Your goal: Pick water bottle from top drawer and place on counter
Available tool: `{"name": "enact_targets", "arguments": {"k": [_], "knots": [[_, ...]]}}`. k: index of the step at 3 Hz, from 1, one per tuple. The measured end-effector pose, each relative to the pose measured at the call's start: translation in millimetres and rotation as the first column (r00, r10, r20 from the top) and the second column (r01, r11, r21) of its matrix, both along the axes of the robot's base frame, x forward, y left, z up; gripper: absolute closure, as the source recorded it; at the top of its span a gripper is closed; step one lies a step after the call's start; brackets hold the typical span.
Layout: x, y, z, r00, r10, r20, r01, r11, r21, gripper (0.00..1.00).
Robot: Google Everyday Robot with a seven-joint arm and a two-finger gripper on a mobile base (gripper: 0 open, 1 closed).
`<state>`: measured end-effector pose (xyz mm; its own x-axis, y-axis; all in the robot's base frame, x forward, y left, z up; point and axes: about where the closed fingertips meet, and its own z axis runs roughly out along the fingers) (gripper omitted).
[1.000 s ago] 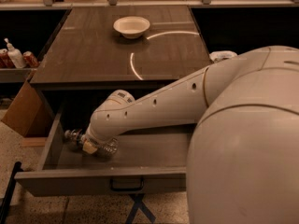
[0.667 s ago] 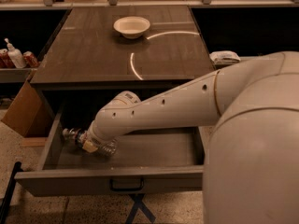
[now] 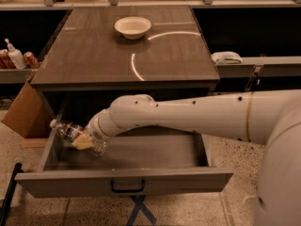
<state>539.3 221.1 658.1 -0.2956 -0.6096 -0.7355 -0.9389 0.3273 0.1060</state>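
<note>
The top drawer [image 3: 188,180] stands pulled out below the counter [image 3: 94,55], its dark pull handle at the front. My white arm reaches into the drawer's left end. My gripper [image 3: 84,141], with tan fingers [image 3: 83,143], is shut on the water bottle [image 3: 69,131]. The bottle is tilted, its white cap pointing up and left, and it sits near the drawer's left wall, a little above the drawer floor. Part of the bottle's lower end is hidden behind the fingers.
A white bowl [image 3: 132,26] sits at the back of the counter. The left shelf holds a white pump bottle [image 3: 16,56] and red cans [image 3: 31,59]. A cardboard box [image 3: 22,111] leans left of the drawer. A white object [image 3: 226,57] lies on the right shelf.
The gripper has risen a little with the bottle, which now tilts cap-up near the drawer's left wall. My arm and body take up less of the view on the right.
</note>
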Motion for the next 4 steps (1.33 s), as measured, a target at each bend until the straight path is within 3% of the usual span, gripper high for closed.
{"name": "enact_targets", "arguments": {"k": [1, 2, 3, 4], "knots": [[-2, -12, 13, 0.9977, 0.029, 0.061, -0.030, 0.999, 0.020, 1.00], [-3, -14, 17, 0.9972, 0.024, 0.070, -0.025, 1.000, 0.016, 1.00], [-7, -37, 45, 0.9916, -0.013, 0.129, 0.013, 1.000, 0.001, 1.00], [-6, -68, 88, 0.9757, -0.059, 0.211, 0.065, 0.998, -0.023, 1.00]]}}
